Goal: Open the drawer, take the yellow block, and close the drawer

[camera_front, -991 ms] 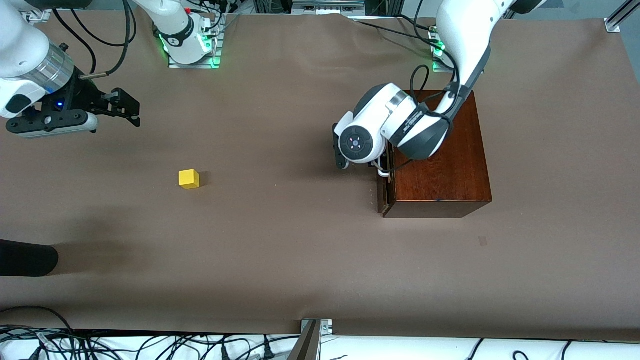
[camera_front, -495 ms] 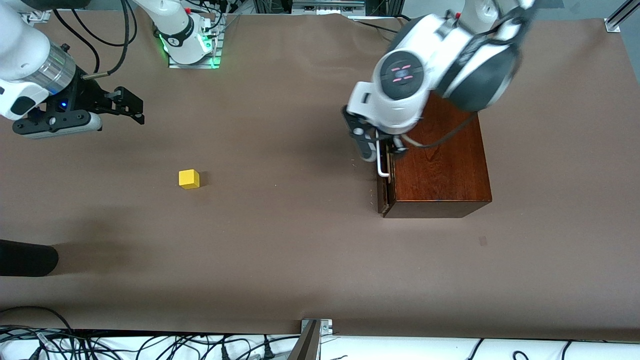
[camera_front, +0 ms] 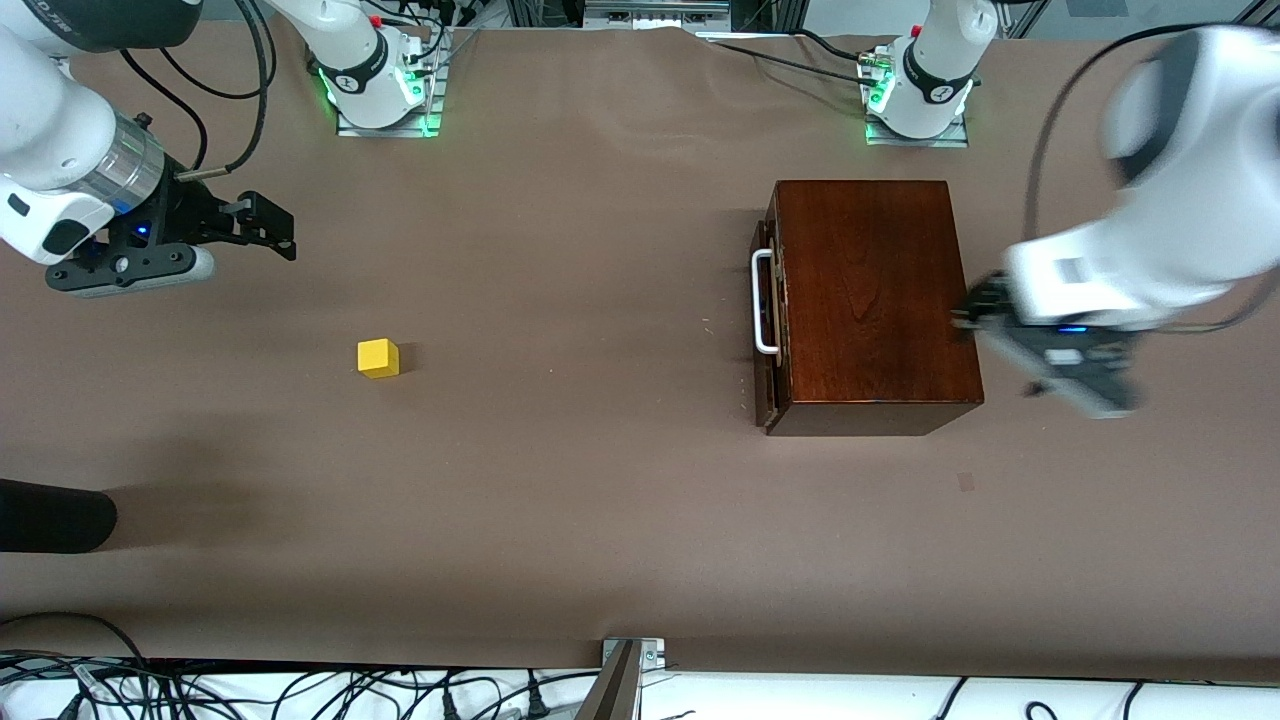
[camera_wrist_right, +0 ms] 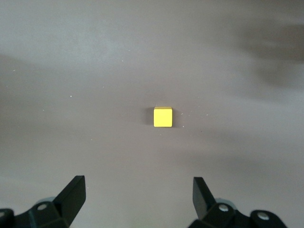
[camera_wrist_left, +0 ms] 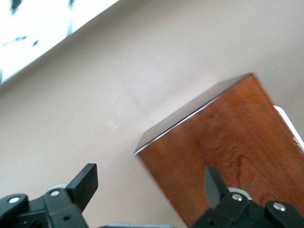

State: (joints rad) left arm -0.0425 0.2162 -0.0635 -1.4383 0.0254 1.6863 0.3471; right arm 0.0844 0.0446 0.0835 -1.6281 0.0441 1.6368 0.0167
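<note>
The dark wooden box (camera_front: 875, 300) stands toward the left arm's end of the table. Its drawer (camera_front: 770, 385) is pushed in, with the white bar handle (camera_front: 762, 300) facing the table's middle. The yellow block (camera_front: 378, 357) lies on the bare table toward the right arm's end, and also shows in the right wrist view (camera_wrist_right: 163, 117). My right gripper (camera_front: 270, 225) is open and empty, above the table and apart from the block (camera_wrist_right: 137, 192). My left gripper (camera_front: 980, 315) is open and empty, over the box's edge away from the handle (camera_wrist_left: 149, 183). The box (camera_wrist_left: 228, 142) also shows in the left wrist view.
A brown cloth covers the table (camera_front: 600, 480). A dark rounded object (camera_front: 50, 515) pokes in at the table's edge, nearer to the front camera than the block. The arm bases (camera_front: 380, 90) stand along the top edge.
My left arm moved away from the drawer handle, rose, and swung across the box to its other edge. My right gripper shifted slightly toward the yellow block. The drawer and block stayed put.
</note>
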